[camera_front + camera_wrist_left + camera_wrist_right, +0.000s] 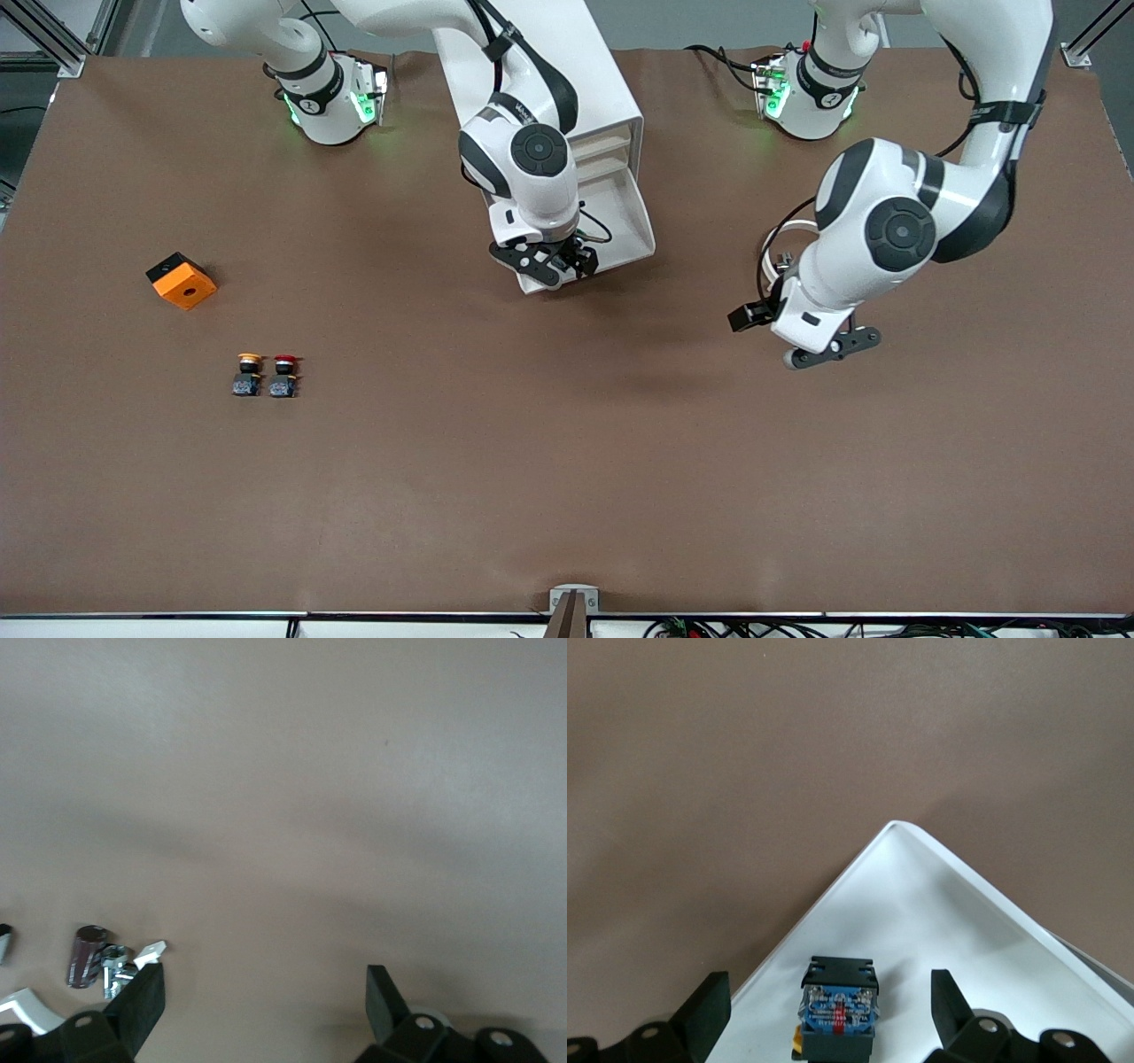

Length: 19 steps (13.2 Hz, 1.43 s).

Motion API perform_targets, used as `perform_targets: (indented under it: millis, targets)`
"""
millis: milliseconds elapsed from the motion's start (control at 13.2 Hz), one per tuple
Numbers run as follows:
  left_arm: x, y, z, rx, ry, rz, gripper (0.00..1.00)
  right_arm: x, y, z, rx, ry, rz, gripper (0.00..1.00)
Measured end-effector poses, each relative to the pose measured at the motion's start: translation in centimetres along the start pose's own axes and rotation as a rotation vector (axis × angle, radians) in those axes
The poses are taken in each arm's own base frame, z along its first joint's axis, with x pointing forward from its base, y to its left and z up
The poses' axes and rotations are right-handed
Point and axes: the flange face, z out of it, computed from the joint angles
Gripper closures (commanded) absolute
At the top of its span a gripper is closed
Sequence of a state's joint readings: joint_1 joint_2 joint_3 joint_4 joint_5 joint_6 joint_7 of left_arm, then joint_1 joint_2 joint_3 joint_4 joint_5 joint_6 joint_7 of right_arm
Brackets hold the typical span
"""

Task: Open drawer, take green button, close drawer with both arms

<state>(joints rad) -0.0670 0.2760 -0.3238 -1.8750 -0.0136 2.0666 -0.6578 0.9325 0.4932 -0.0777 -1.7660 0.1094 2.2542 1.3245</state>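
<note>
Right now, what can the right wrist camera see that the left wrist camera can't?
Only the right wrist view shows the open white drawer with a small button lying in it, between the right gripper's open fingers; its cap colour is hidden. Only the left wrist view shows the left gripper, open, with nothing between its fingers. Both show the brown table.

Right black two-finger gripper (824, 1010) pointing down, fingers spread wide. Left black two-finger gripper (266, 1010) hovering, fingers also apart, arm moving.
</note>
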Motion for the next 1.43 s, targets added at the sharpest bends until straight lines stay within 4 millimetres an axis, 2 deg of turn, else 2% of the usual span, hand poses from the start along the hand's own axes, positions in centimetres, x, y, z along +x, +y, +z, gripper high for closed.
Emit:
perform_targets:
  millis: [302, 377, 528, 679, 830, 906, 981, 1057, 1434]
  targets:
    - [-0.9, 0.1, 1.9, -0.003, 0.003, 0.011, 0.00, -0.5, 0.0, 0.3, -0.002, 0.000, -0.007, 0.02]
    - [-1.2, 0.2, 2.1, -0.001, 0.001, 0.016, 0.00, -0.6, 0.1, 0.3, -0.003, 0.000, -0.008, 0.08]
    - [-1.6, 0.4, 2.5, 0.003, -0.003, 0.023, 0.00, -0.7, 0.1, 0.4, -0.003, 0.000, -0.009, 0.26]
    - [-1.7, 0.4, 2.7, 0.006, -0.007, 0.024, 0.00, -0.7, 0.1, 0.5, -0.005, 0.007, -0.015, 0.33]
    - [-1.7, 0.5, 2.9, 0.008, -0.010, 0.025, 0.00, -0.7, 0.0, 0.9, 0.001, 0.014, -0.020, 0.44]
    - [-1.8, 0.5, 3.1, 0.009, -0.013, 0.027, 0.00, -0.9, -0.1, 1.3, 0.000, 0.014, -0.022, 0.64]
    - [-1.9, 0.7, 3.3, 0.011, -0.017, 0.031, 0.00, -1.0, -0.1, 1.5, -0.002, 0.015, -0.024, 0.89]
    - [-2.1, 0.8, 3.5, 0.014, -0.020, 0.034, 0.00, -1.1, -0.1, 1.7, -0.004, 0.014, -0.026, 1.00]
    - [-2.8, 1.6, 4.2, 0.019, -0.026, 0.024, 0.00, -1.0, -0.2, 1.5, -0.001, 0.017, -0.024, 1.00]
